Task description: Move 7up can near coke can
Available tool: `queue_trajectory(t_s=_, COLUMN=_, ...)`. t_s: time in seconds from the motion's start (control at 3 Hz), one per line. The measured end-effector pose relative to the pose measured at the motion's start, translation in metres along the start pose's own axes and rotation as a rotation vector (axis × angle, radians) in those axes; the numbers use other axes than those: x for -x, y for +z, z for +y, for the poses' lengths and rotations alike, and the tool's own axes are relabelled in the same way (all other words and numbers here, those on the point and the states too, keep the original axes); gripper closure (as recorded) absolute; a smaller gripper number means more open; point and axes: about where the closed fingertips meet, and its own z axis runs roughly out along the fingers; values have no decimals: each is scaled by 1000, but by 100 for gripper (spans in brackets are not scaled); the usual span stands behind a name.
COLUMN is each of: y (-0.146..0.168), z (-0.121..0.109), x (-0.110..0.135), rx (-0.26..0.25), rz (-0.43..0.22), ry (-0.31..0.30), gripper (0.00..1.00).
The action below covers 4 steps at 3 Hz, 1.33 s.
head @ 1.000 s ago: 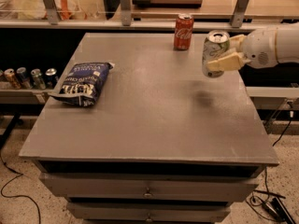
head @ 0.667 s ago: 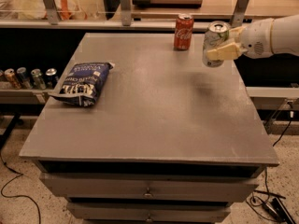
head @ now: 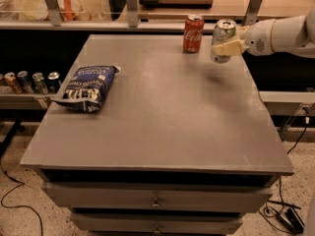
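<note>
Hand (head: 229, 48) at the far right of the surface (head: 167, 127), reaching in from the right edge, pinching the 7up can (head: 224, 32) around its middle. Can is upright and off the surface; its shadow falls on the grey top below.

Left to right:
- row of small cans (head: 30, 81) on a low shelf beside the surface, not involved
- blue chip bag (head: 88, 87) lying flat near the left edge, well apart from the action
- coke can (head: 193, 33) upright at the far edge
- 7up can just right of the coke can, not touching it

Step looks like late carry, about to place. Next move calls for lowering straight down so the can lands upright close to the coke can, then letting go without nudging the red one or tipping either.
</note>
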Motion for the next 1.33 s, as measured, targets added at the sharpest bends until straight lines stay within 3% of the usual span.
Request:
queue_trajectory(t_s=0.67, y=35, z=-36, x=-16, rx=-58, rz=12, ry=33, gripper=100)
queue_trajectory(t_s=1.33, y=57, z=-52, x=-17, rx=-79, rz=13, ry=44, gripper=100)
